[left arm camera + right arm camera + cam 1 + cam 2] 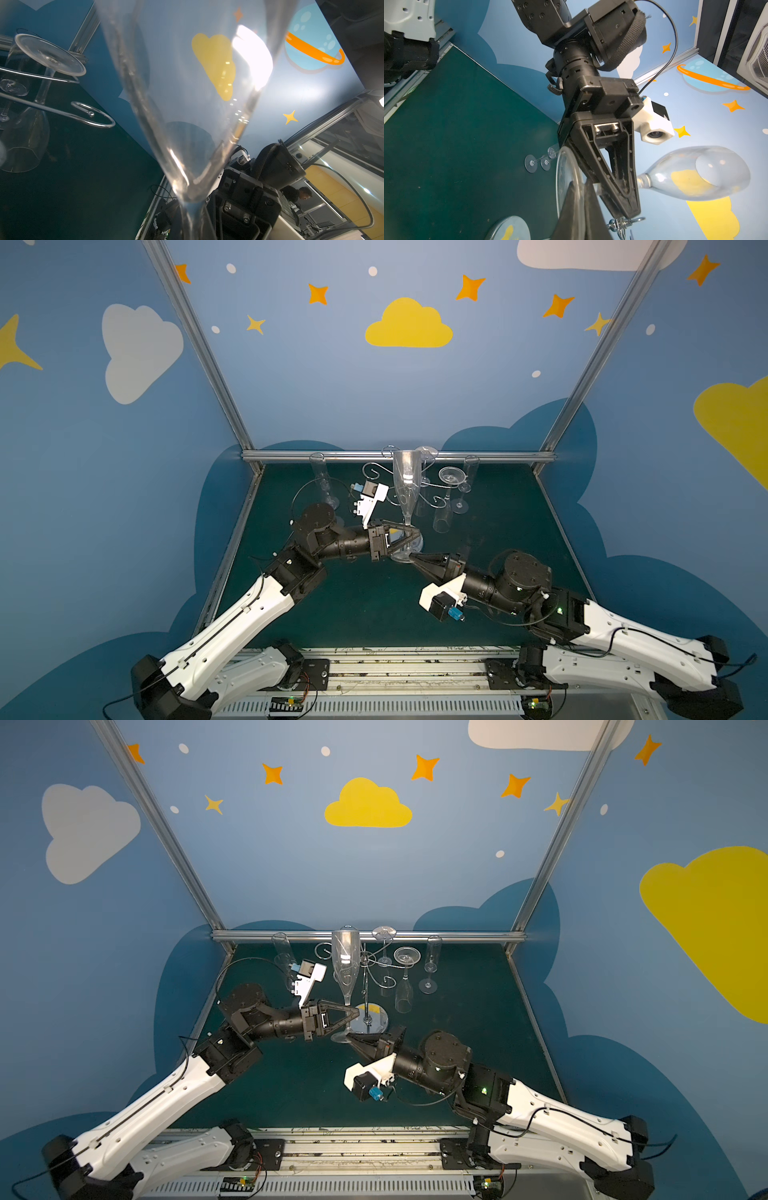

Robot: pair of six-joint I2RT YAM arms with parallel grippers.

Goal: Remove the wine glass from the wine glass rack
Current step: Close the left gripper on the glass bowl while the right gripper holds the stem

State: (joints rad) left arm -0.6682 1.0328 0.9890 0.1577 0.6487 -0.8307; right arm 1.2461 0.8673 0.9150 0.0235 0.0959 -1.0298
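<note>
One upright wine glass [345, 965] at 7 o'clock of the wine glass rack [376, 1020]: left fingers [352, 1011] pinch its stem, right fingers [363, 1044] at its foot, hold unclear; slipping, it could pivot into the rack.

The dark green matte surface [353, 614] carries a shiny chrome wire rack [379, 1014] on its round mirror base, one clear upright flute [324, 479] back left, another clear flute [466, 485] back right

Left hand [415, 534] grips the upright wine glass [406, 485] by its stem
</note>
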